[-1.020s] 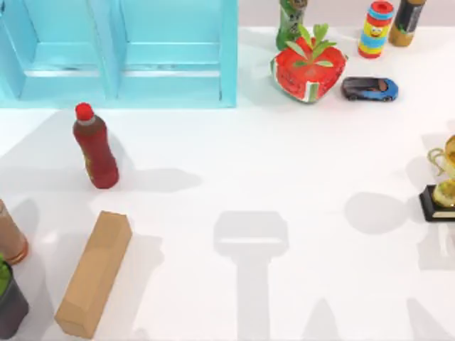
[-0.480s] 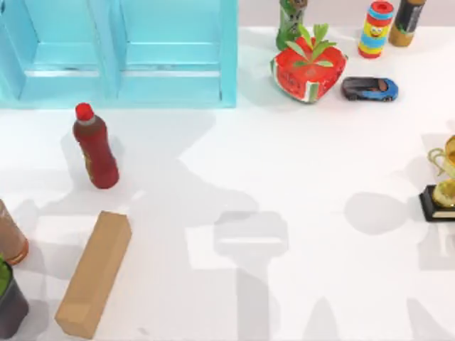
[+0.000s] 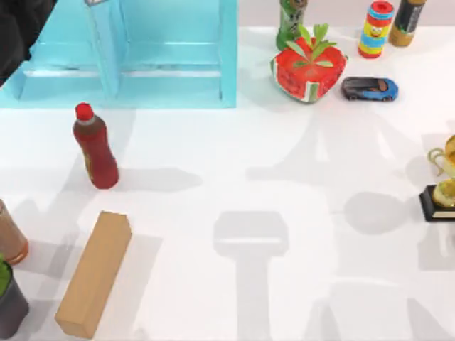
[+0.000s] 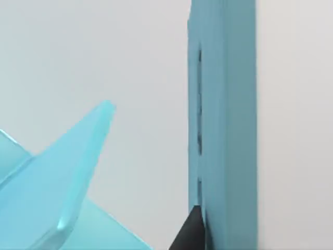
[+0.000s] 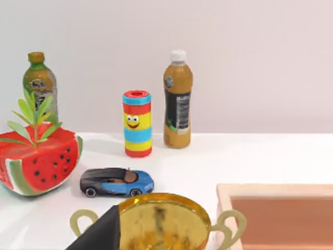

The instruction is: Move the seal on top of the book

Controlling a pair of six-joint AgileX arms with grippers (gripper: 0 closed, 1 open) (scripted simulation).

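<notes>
Left claw's arm over turquoise shelf's left edge.

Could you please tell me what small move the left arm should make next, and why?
Probably a short, slow move away from the turquoise shelf unit, carrying the held blue book out over the open table: the left arm hangs over the shelf's left corner, its wrist camera close against that book. The right arm sits parked by the gold trophy.
</notes>
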